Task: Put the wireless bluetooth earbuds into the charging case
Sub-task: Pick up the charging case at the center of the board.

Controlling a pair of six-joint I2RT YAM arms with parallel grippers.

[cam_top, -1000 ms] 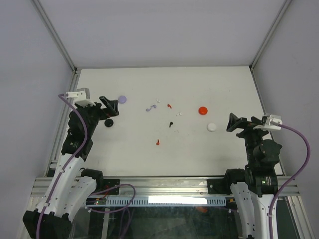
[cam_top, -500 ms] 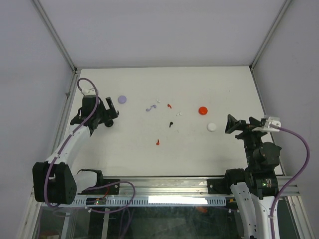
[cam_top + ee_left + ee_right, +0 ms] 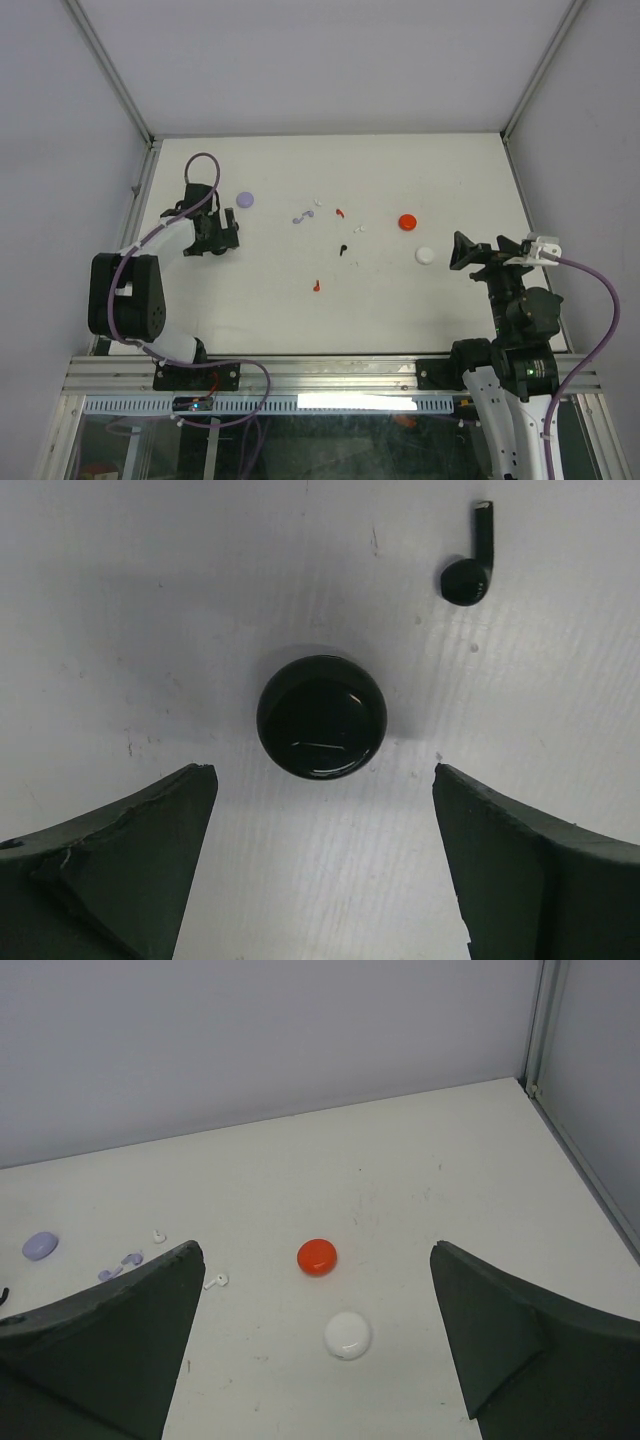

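Left gripper is hovering open over the black case, the black earbud lying at its one o'clock, light, slick, likely best pinched across its stem; right gripper is standing open.

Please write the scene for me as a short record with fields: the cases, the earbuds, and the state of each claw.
Cases: black case, lavender case, red case, white case
Loose: earbuds on the table, none in a case
Left: left claw open, over the black case; a black earbud lies nearby
Right: right claw open, empty, apart from the white case
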